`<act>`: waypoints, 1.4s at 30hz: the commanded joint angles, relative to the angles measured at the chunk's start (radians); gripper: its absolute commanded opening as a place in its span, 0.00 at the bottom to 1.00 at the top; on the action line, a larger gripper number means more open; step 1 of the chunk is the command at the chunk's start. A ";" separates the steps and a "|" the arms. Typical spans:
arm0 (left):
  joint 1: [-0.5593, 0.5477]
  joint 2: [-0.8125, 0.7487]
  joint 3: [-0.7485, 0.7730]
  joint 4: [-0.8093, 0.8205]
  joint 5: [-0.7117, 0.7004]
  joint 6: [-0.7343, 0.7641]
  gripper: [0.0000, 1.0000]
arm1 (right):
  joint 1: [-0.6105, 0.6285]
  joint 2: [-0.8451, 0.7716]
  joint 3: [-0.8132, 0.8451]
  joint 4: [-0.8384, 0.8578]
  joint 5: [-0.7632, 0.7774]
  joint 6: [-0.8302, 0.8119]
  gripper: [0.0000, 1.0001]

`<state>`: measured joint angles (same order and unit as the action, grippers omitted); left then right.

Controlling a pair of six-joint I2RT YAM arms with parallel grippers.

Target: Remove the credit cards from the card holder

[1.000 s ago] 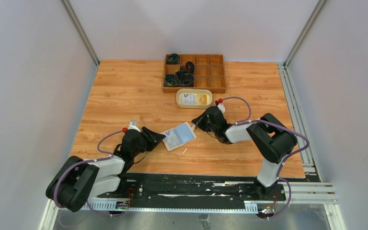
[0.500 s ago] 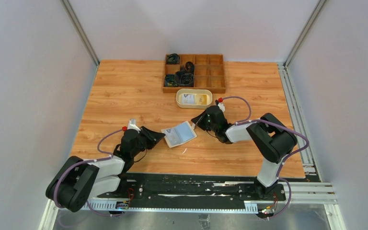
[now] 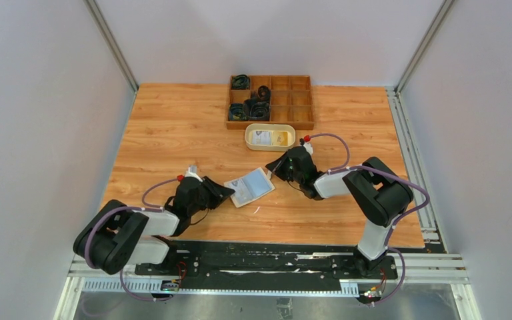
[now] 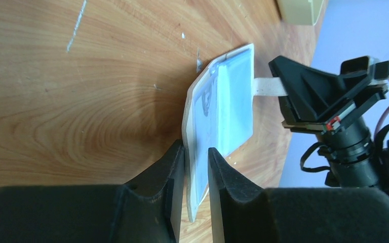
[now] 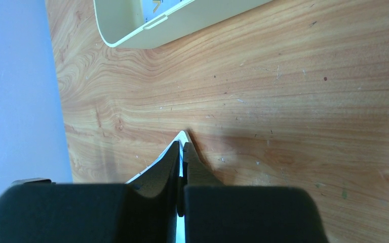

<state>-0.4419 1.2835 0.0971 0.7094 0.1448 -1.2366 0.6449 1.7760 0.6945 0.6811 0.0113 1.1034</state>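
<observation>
Left tool [image 4: 196, 152] closes around card holder [image 4: 210, 101] edge; right tool [image 5: 182, 147] clamps its tab.

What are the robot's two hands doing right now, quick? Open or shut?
The left gripper is part open, closing around one end of the card holder.
The right gripper is shut on the holder's closure tab.
</observation>
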 commanded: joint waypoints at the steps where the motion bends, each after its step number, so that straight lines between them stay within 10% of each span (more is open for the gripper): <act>1: -0.030 0.056 0.027 0.016 -0.014 0.020 0.25 | -0.015 0.004 -0.019 0.008 0.004 0.005 0.00; 39: -0.037 -0.096 0.021 -0.169 -0.094 0.064 0.15 | -0.025 0.029 -0.027 0.035 -0.042 0.013 0.00; 42: -0.036 -0.081 0.022 -0.168 -0.093 0.062 0.01 | -0.026 0.027 -0.027 0.026 -0.037 0.015 0.00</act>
<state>-0.4732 1.1893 0.1131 0.5426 0.0708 -1.1812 0.6327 1.7927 0.6830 0.7113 -0.0345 1.1080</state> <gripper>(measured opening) 0.090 0.026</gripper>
